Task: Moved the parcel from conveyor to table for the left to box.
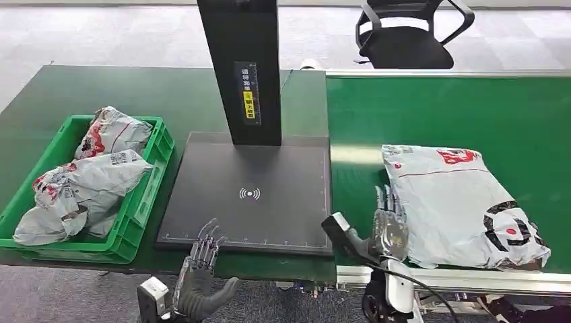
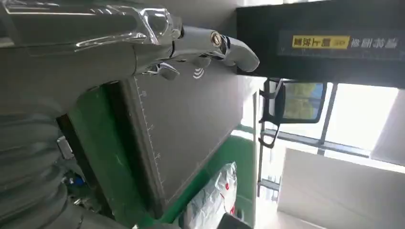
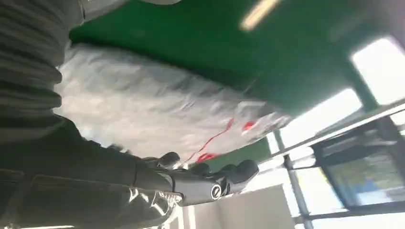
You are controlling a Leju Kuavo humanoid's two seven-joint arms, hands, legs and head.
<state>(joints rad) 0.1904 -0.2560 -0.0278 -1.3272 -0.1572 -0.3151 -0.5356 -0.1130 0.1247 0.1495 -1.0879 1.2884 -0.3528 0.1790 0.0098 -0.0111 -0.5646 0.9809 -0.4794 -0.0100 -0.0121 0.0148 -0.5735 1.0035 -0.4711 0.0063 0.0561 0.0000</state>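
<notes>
One soft, slippery plastic mailer parcel (image 1: 464,202) lies at the right of the head view on the green conveyor (image 1: 512,111), so with your empty, straight-fingered right hand (image 1: 389,225) take its near-left edge.

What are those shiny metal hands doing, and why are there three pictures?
They belong to a walking robot. The big picture is from its head; the other two come from cameras on its wrists. Its right hand rests beside a grey plastic mailing parcel on the green conveyor belt; whether it touches is unclear. Its left hand holds nothing, fingers spread, near the flat black scanner plate. The green plastic crate holds more grey parcels.
</notes>
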